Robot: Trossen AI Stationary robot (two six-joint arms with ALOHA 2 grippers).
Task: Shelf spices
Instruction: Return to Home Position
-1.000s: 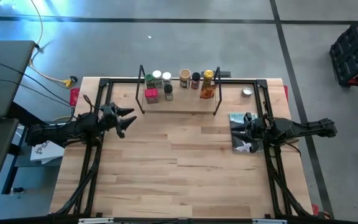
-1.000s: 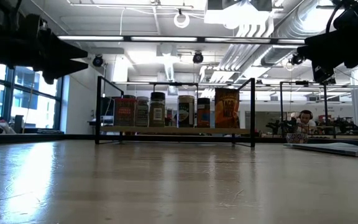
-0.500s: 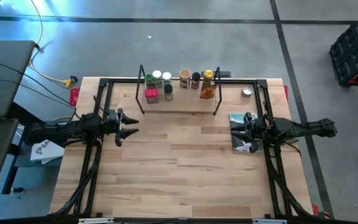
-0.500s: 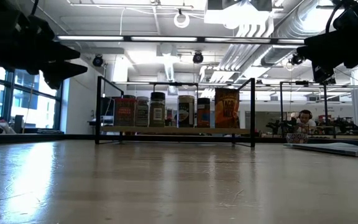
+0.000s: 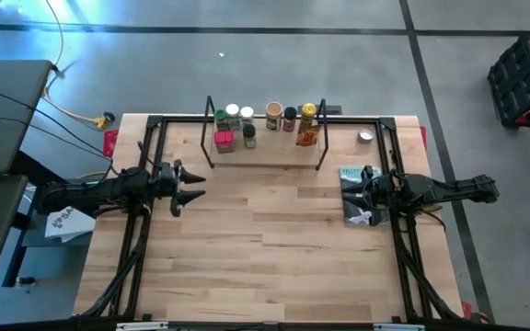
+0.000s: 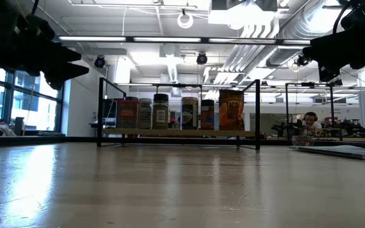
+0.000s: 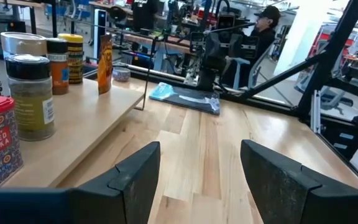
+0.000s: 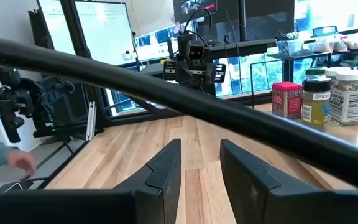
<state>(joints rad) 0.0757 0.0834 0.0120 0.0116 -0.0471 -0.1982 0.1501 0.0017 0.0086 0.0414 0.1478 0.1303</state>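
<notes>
Spices [image 5: 273, 112] are all sitting on the shelf [image 5: 274, 154] at the far edge of the surface [image 5: 265, 248], as you're seeing. Left gripper [image 5: 194, 188] is hovering at the left side, near the shelf end, with fingers [image 7: 135, 177] about half open and gripping nothing. Right gripper [image 5: 350, 198] is hanging over the booklet [image 5: 350, 173] at the right, with fingers [image 8: 166, 168] slightly parted and empty.

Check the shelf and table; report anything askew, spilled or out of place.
Nothing stands out. The small spice jars and flat orange-red packet stand upright on the long light-wood shelf; nothing is spilled. The left gripper and right gripper hang open and empty, clear of it.
</notes>
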